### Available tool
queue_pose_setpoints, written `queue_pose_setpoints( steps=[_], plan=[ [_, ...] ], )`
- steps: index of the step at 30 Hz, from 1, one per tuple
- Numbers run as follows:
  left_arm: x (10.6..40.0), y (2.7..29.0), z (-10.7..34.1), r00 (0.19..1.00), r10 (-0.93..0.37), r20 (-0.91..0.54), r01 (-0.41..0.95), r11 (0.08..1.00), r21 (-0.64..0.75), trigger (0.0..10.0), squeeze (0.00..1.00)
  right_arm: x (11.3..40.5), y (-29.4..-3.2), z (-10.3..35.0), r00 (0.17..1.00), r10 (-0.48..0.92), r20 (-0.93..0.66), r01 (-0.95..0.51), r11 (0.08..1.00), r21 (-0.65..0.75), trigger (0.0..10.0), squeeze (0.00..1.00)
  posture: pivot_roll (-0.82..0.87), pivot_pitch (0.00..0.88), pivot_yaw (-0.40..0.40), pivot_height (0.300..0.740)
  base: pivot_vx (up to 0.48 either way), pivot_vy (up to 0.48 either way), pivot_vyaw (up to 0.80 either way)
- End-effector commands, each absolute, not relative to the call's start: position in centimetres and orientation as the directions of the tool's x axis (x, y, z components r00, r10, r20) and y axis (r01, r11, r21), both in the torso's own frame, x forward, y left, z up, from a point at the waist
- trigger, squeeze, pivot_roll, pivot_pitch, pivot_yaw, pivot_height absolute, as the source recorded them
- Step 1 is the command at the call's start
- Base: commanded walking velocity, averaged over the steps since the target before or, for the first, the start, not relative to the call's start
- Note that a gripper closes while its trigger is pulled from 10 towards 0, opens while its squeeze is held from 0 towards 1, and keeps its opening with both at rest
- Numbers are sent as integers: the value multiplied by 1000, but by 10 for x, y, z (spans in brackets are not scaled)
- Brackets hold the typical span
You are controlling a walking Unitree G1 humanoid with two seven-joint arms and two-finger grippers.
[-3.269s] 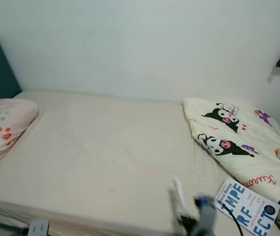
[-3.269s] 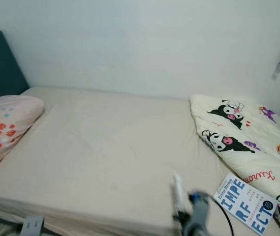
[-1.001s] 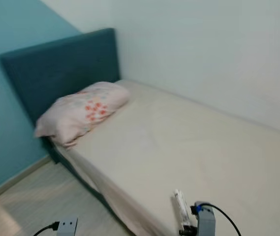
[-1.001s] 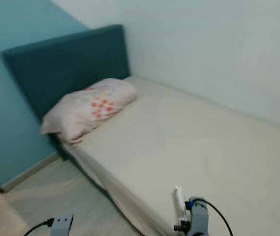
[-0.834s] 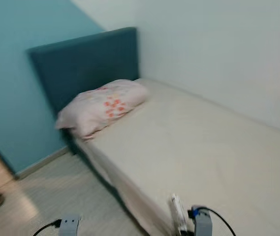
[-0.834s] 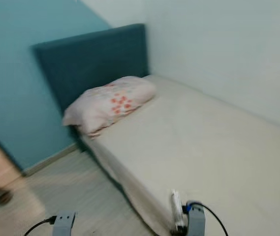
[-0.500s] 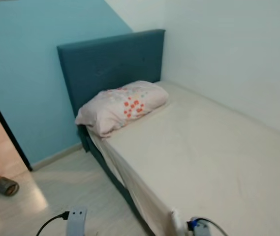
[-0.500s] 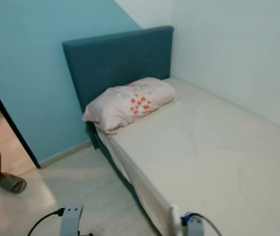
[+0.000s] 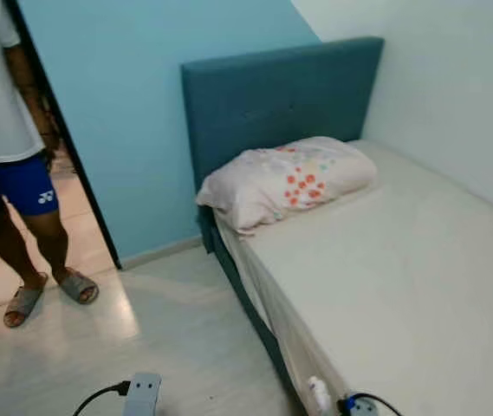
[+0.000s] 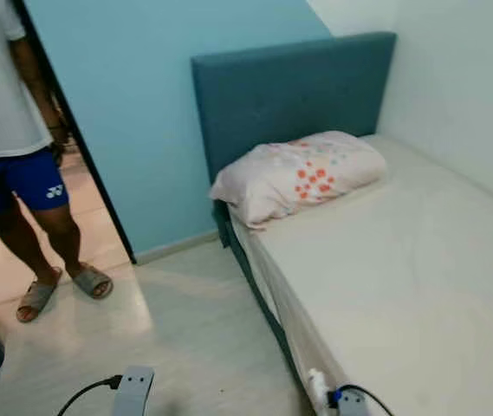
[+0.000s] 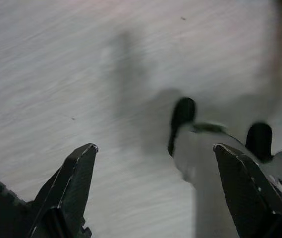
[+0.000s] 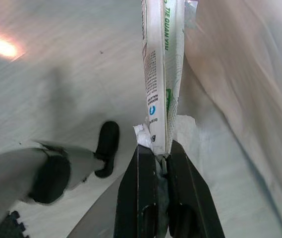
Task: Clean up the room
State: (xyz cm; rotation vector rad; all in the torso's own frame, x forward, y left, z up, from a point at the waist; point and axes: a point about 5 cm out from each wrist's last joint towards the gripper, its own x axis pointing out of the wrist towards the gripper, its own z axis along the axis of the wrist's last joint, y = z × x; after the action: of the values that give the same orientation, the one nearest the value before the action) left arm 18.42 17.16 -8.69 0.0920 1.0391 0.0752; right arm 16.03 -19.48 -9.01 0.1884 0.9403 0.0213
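Standing person [image 9: 8, 156] near bed [image 9: 419, 286]; right gripper [image 12: 161, 157] pinches, seemingly, a wrapper [image 12: 160, 74].

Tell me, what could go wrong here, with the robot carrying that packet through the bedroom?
The right gripper pinches the thin white packet only by its bottom edge, so walking could shake it loose. A person in sandals stands in the doorway, possibly in the robot's way. The bed edge lies close on the robot's right, so the arm might brush it.
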Motion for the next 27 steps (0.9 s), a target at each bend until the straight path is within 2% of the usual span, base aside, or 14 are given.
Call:
queue_pose_setpoints(
  steps=[1,10,13,22,23,24,26,27],
  plan=[
    [180,170,-89,494,111,-862,-16,993,119,10000,0,159,-197,-90,584,100,-806,57,985,163,10000,0,-27,0,-35,740,0,0,719],
    [175,175,-91,501,121,-857,-63,993,104,10000,0,157,-203,-90,577,91,-812,48,988,145,10000,0,-40,0,-46,740,0,0,719],
    [180,176,-88,508,100,-855,-32,995,98,10000,0,165,-206,-87,594,75,-801,64,988,141,10000,0,-44,0,-40,740,0,0,719],
    [199,174,-79,563,50,-825,-58,998,21,10000,0,181,-214,-79,612,19,-790,98,990,100,10000,0,-4,0,-34,740,0,0,675],
    [197,185,-78,577,51,-815,-65,998,16,10000,0,184,-217,-77,610,-5,-792,97,993,69,10000,0,13,0,-58,740,0,0,0],
    [197,185,-78,577,51,-815,-65,998,16,10000,0,184,-217,-77,610,-5,-792,97,993,69,10000,0,13,0,-58,740,0,0,0],
    [187,208,-79,587,64,-807,-94,996,10,10000,0,185,-221,-76,596,-31,-802,82,996,22,10000,0,24,0,-80,740,0,0,0],
    [187,208,-79,587,64,-807,-94,996,10,10000,0,185,-221,-76,596,-31,-802,82,996,22,10000,0,24,0,-80,740,0,0,0]
  ],
)
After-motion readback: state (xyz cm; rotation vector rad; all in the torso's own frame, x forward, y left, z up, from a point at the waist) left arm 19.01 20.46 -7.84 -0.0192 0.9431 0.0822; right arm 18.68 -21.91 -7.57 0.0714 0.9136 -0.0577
